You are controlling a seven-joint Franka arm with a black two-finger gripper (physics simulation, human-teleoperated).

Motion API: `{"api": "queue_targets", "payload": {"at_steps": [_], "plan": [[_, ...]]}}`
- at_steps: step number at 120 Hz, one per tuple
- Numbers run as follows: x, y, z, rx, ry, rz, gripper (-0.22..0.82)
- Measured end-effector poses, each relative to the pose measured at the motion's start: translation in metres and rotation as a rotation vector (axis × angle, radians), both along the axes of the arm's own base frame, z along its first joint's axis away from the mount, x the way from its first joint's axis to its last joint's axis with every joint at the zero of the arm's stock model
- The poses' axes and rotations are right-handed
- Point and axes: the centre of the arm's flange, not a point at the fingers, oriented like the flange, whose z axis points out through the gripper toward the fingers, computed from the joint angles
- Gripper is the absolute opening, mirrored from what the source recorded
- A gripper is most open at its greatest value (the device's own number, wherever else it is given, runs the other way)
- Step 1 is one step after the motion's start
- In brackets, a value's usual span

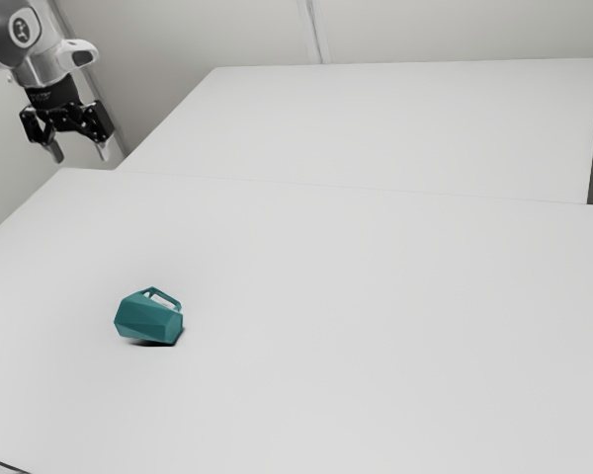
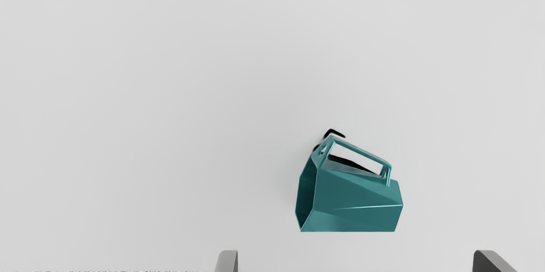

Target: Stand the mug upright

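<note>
High at the exterior view's upper left, my gripper [image 1: 78,154] hangs open, well away from the mug. The teal faceted mug [image 1: 148,319] lies on its side on the white table, its handle pointing up and toward the table's far side. In the wrist view the mug [image 2: 357,199] shows its dark open mouth at one end and its flat base at the other, with the angular handle along one side. My gripper [image 2: 355,261] has its fingertips wide apart there, nothing held between them.
The white table [image 1: 376,326] spreads around the mug. Behind it stands another large white surface [image 1: 395,128], with pale walls beyond. A dark thin line [image 1: 2,463] crosses the exterior view's lower left corner.
</note>
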Motion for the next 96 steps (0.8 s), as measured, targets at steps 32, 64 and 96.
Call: {"api": "queue_targets", "payload": {"at_steps": [32, 64, 96], "plan": [[-0.008, 0.039, -0.040, -0.140, 0.014, 0.061, 0.60], [-0.074, 0.109, -0.171, -0.545, 0.022, 0.250, 0.60], [-0.104, 0.106, -0.267, -0.752, -0.046, 0.136, 0.60]]}}
